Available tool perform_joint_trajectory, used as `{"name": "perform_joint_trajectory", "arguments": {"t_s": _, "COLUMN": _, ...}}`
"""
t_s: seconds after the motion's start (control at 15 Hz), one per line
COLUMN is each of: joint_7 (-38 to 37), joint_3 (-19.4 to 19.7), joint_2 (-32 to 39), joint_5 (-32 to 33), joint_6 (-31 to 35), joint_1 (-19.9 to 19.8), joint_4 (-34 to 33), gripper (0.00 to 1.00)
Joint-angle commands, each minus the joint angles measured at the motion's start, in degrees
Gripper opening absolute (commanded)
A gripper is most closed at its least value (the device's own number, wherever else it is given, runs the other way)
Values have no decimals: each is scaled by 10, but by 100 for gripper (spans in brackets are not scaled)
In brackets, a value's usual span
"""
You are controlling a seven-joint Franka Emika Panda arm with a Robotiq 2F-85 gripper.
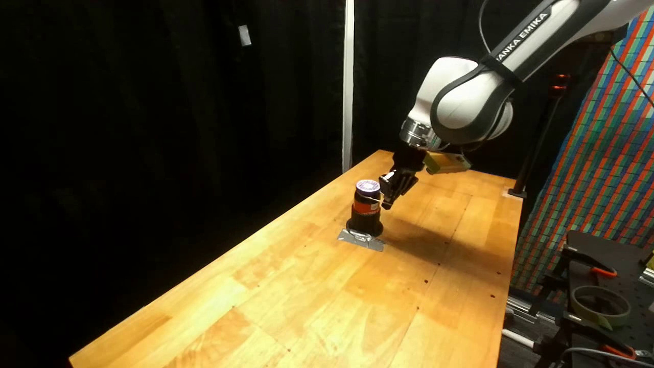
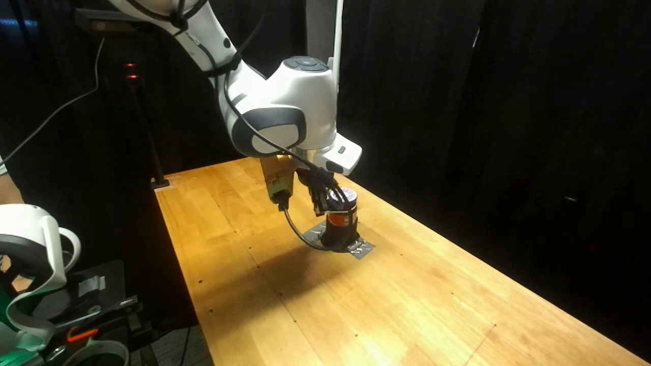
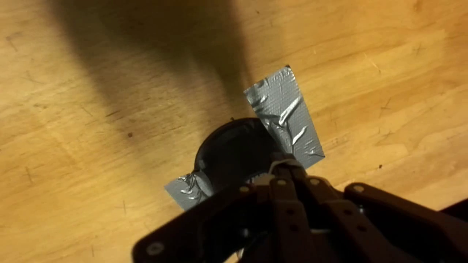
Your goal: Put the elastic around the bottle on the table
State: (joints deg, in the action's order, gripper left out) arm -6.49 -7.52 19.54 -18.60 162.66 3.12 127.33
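The small dark bottle [image 1: 366, 207] with its orange-red band stands upright in a black round base on the wooden table [image 1: 306, 301]. It also shows in an exterior view [image 2: 339, 219]; in the wrist view only part of its pale cap shows beside the fingers. My gripper [image 1: 387, 204] is beside the bottle's upper part, fingers shut, tips just below cap height. In the wrist view the pale elastic [image 3: 285, 161] loops over the outside of both shut fingertips [image 3: 287, 157]. A thin pale line crosses the bottle below its cap in both exterior views; its far side is hidden.
Grey tape [image 3: 289, 113] fixes the black base [image 3: 234, 149] to the table on two sides. A cable [image 2: 300, 234] hangs from the wrist camera and passes in front of the base. A black side shelf with a tape roll [image 1: 600, 305] stands beside the table.
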Motion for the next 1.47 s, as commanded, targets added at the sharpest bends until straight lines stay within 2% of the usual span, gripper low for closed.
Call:
{"name": "perform_joint_trajectory", "arguments": {"t_s": 0.0, "joint_7": 1, "joint_3": -30, "joint_2": -40, "joint_5": -34, "joint_6": 146, "joint_1": -3, "joint_4": 88, "gripper": 6}}
{"name": "perform_joint_trajectory", "arguments": {"t_s": 0.33, "joint_7": -8, "joint_3": -52, "joint_2": -41, "joint_5": -40, "joint_6": 285, "joint_1": -3, "joint_4": 144, "gripper": 7}}
{"name": "perform_joint_trajectory", "arguments": {"t_s": 0.6, "joint_7": -43, "joint_3": -98, "joint_2": -24, "joint_5": -24, "joint_6": 405, "joint_1": -34, "joint_4": 164, "gripper": 5}}
{"name": "perform_joint_trajectory", "arguments": {"t_s": 0.8, "joint_7": -72, "joint_3": -112, "joint_2": -13, "joint_5": -14, "joint_6": 487, "joint_1": -41, "joint_4": 177, "gripper": 5}}
{"name": "perform_joint_trajectory", "arguments": {"t_s": 0.87, "joint_7": -77, "joint_3": -112, "joint_2": -10, "joint_5": -13, "joint_6": 506, "joint_1": -41, "joint_4": 180, "gripper": 4}}
{"name": "perform_joint_trajectory", "arguments": {"t_s": 0.93, "joint_7": -106, "joint_3": -78, "joint_2": -11, "joint_5": 6, "joint_6": 520, "joint_1": -10, "joint_4": 185, "gripper": 6}}
{"name": "perform_joint_trajectory", "arguments": {"t_s": 1.0, "joint_7": -112, "joint_3": -74, "joint_2": -9, "joint_5": 9, "joint_6": 534, "joint_1": -7, "joint_4": 188, "gripper": 4}}
{"name": "perform_joint_trajectory", "arguments": {"t_s": 1.07, "joint_7": -120, "joint_3": -68, "joint_2": -7, "joint_5": 13, "joint_6": 546, "joint_1": -3, "joint_4": 192, "gripper": 12}}
{"name": "perform_joint_trajectory", "arguments": {"t_s": 1.13, "joint_7": -129, "joint_3": -65, "joint_2": -7, "joint_5": 17, "joint_6": 551, "joint_1": -2, "joint_4": 194, "gripper": 30}}
{"name": "perform_joint_trajectory", "arguments": {"t_s": 1.2, "joint_7": -149, "joint_3": -68, "joint_2": -11, "joint_5": 33, "joint_6": 541, "joint_1": -9, "joint_4": 197, "gripper": 37}}
{"name": "perform_joint_trajectory", "arguments": {"t_s": 1.27, "joint_7": -127, "joint_3": -54, "joint_2": -7, "joint_5": 19, "joint_6": 521, "joint_1": 6, "joint_4": 187, "gripper": 44}}
{"name": "perform_joint_trajectory", "arguments": {"t_s": 1.33, "joint_7": -131, "joint_3": -52, "joint_2": -6, "joint_5": 23, "joint_6": 519, "joint_1": 7, "joint_4": 188, "gripper": 26}}
{"name": "perform_joint_trajectory", "arguments": {"t_s": 1.4, "joint_7": -130, "joint_3": -49, "joint_2": -5, "joint_5": 22, "joint_6": 518, "joint_1": 9, "joint_4": 188, "gripper": 35}}
